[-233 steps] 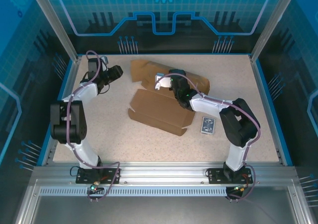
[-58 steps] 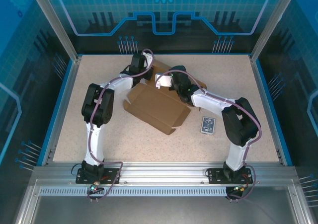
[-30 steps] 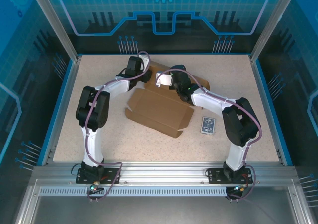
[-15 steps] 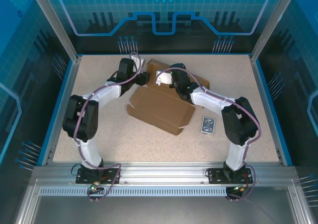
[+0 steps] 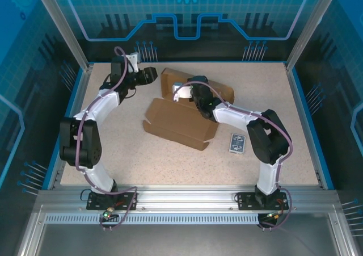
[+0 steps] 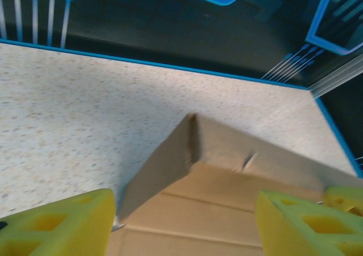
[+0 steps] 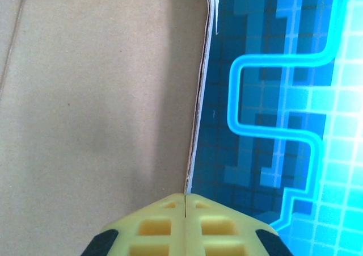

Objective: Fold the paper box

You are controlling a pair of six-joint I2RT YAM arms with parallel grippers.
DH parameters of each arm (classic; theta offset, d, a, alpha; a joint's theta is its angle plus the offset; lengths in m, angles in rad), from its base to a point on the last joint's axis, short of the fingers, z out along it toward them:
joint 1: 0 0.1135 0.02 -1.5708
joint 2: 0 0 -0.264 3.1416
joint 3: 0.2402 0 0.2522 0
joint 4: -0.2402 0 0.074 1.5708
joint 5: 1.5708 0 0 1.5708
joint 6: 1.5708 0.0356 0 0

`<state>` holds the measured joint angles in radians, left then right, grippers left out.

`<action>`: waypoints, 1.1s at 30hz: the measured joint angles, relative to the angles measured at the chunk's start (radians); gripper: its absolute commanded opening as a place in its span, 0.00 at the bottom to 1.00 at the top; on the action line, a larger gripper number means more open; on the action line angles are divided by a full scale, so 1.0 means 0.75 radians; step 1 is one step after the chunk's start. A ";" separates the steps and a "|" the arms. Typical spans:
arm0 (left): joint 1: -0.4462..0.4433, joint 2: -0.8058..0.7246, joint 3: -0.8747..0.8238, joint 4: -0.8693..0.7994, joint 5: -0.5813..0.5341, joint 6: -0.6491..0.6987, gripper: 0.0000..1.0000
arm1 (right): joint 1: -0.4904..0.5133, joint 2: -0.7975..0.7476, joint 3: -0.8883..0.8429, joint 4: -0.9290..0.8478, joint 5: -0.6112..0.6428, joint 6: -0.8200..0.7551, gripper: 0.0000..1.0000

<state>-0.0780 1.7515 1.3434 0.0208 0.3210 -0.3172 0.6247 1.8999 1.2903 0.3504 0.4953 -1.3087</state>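
Right gripper: pads pressed flat together. The cut edge of a raised box wall runs straight into the seam between them, so I read it as pinched on that wall near its top edge.

Left gripper: jaws spread, nothing between the pads. A box corner lies ahead of it, not touched. From overhead it hovers above the far-left of the table, just beside the box's left end.

Box: mid-table, main panel lying flat, with one long wall standing at its far side where the right gripper has it. The card pack lies apart, toward the right.

Handling, as judged:
- Thin brown cardboard, so light. One pinch looks enough to hold a wall up.
- Stiff across a panel, weak along the scored creases. It should fold there and nowhere else if pushed close to the crease.
- The matte surface should not slip much in foam pads, but the whole sheet may slide on the table when pushed sideways.
- Edges crush and tabs tear easily.
- Best holds look like wall edges, mid-length, close to the top. Avoid corners and slots.
- The free left end wall looks the likely place for the left gripper.
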 measured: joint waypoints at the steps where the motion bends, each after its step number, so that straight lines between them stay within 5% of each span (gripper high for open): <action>1: -0.001 0.022 0.027 -0.003 0.018 -0.023 0.67 | 0.008 0.010 0.000 0.023 -0.004 -0.014 0.00; 13: -0.002 0.195 0.165 -0.157 0.052 -0.064 0.61 | 0.040 0.085 0.000 0.176 -0.044 -0.115 0.00; 25: -0.002 0.218 0.165 -0.162 0.058 -0.110 0.34 | 0.040 0.107 0.000 0.223 -0.046 -0.153 0.00; 33: 0.003 0.218 0.152 -0.126 0.058 -0.124 0.50 | 0.040 0.108 0.000 0.223 -0.043 -0.154 0.00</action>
<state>-0.0761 1.9148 1.4570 -0.0738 0.3645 -0.4099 0.6548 1.9812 1.2903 0.5175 0.4633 -1.4239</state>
